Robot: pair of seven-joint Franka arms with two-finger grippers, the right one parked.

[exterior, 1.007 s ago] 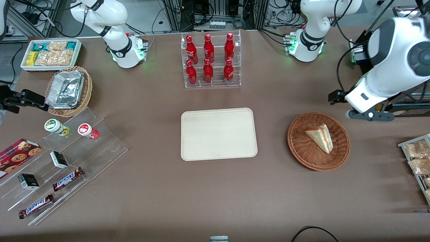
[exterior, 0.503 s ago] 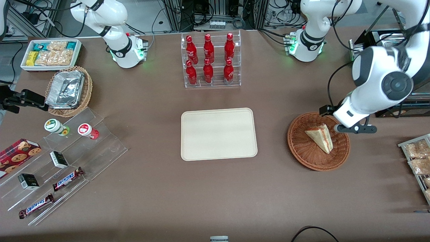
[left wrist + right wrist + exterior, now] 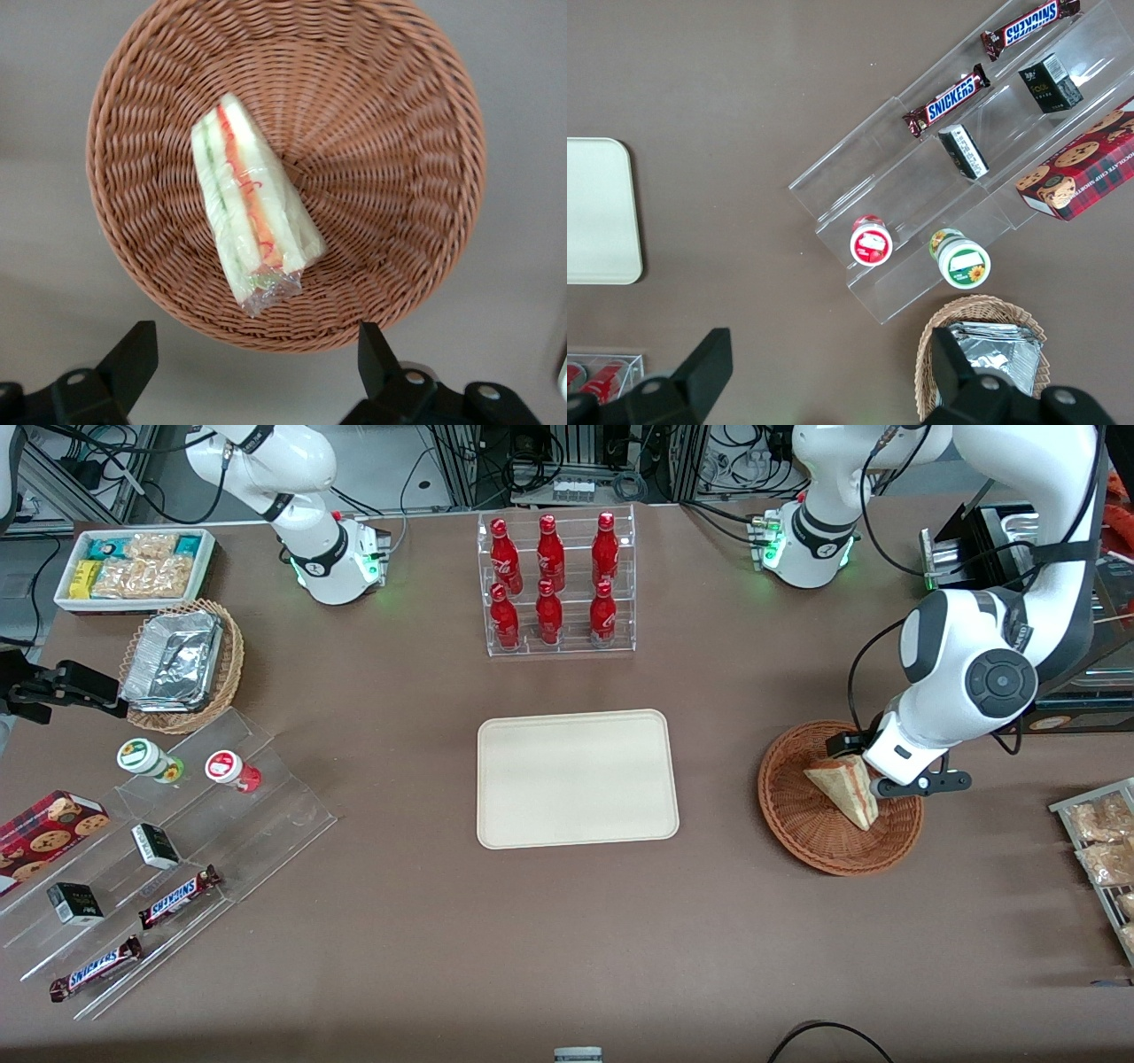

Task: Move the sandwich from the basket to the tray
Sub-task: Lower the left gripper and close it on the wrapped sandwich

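I hold the gripper (image 3: pixel 255 372) spread open just above the basket (image 3: pixel 802 834); the sandwich (image 3: pixel 252 215) lies ungrasped below, the tray (image 3: pixel 577 778) well aside.

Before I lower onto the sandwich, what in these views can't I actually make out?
- Front view: the tool above the reddish-brown woven wicker basket is covered by the arm's white wrist, so its height above the triangular wrapped sandwich is unclear.
- Left wrist view: the open fingers are cut off by the frame edge.
- Both views: the sandwich's underside is hidden.
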